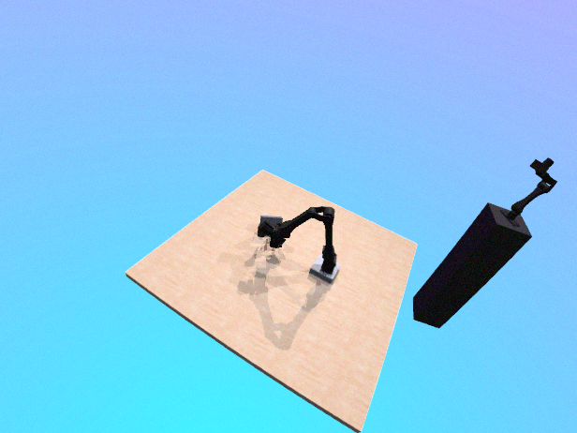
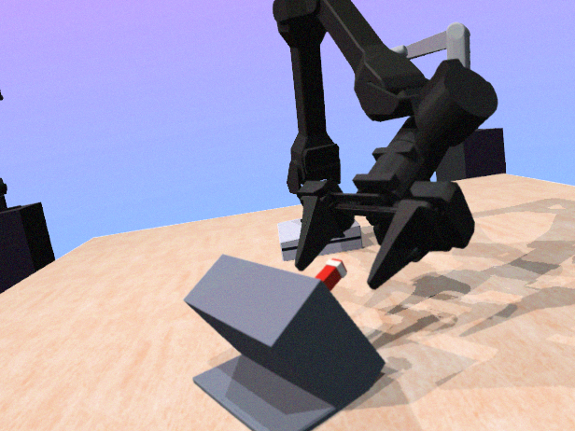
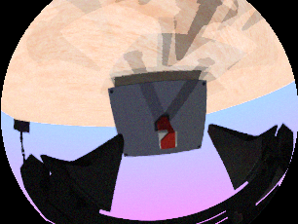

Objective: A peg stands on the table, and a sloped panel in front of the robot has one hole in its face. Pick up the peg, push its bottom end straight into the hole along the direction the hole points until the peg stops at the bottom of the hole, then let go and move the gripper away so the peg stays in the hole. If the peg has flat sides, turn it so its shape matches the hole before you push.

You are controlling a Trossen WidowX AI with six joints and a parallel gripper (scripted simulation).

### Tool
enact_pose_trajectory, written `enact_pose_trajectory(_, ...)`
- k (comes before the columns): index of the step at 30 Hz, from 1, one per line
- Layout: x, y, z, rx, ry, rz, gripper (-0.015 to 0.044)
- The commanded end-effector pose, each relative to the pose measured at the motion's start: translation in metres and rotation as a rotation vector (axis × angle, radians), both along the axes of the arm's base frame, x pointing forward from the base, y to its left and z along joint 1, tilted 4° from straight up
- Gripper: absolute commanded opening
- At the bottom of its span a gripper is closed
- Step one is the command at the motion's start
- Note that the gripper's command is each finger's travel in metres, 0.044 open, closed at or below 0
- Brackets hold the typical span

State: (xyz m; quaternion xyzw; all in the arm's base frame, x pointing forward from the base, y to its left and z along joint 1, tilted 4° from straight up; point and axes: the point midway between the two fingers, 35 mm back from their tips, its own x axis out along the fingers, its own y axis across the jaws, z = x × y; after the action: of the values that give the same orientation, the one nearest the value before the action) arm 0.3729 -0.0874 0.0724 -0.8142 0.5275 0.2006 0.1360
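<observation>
The peg [image 2: 329,277] [image 3: 167,140], red with a white band at its top and flat-sided, sticks out tilted from the face of the grey sloped panel [image 1: 272,218] [image 2: 345,340] [image 3: 133,109]. Its lower end is out of sight, apparently in the hole; how deep cannot be told. My gripper [image 2: 336,278] [image 3: 167,134] is wide open, with its fingertips apart on both sides of the peg's top end, touching nothing that I can see. In the top view the arm hides the peg.
The panel's flat foot [image 2: 224,378] rests on the wooden table [image 1: 187,262] [image 2: 117,326]. The arm's pale base [image 1: 323,270] [image 2: 289,230] stands behind the gripper. A dark pillar [image 1: 468,267] with another arm stands beyond the table edge.
</observation>
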Motion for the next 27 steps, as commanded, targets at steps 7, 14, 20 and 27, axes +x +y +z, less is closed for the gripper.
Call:
enact_pose_trajectory(7,-0.003,0.013,0.008,0.004,-0.01,-0.004,0.044)
enact_pose_trajectory(14,-0.007,0.023,0.011,0.006,-0.008,-0.004,0.044)
enact_pose_trajectory(20,-0.01,0.031,0.014,0.006,-0.007,-0.003,0.044)
enact_pose_trajectory(27,-0.014,0.04,0.018,0.004,-0.007,-0.001,0.044)
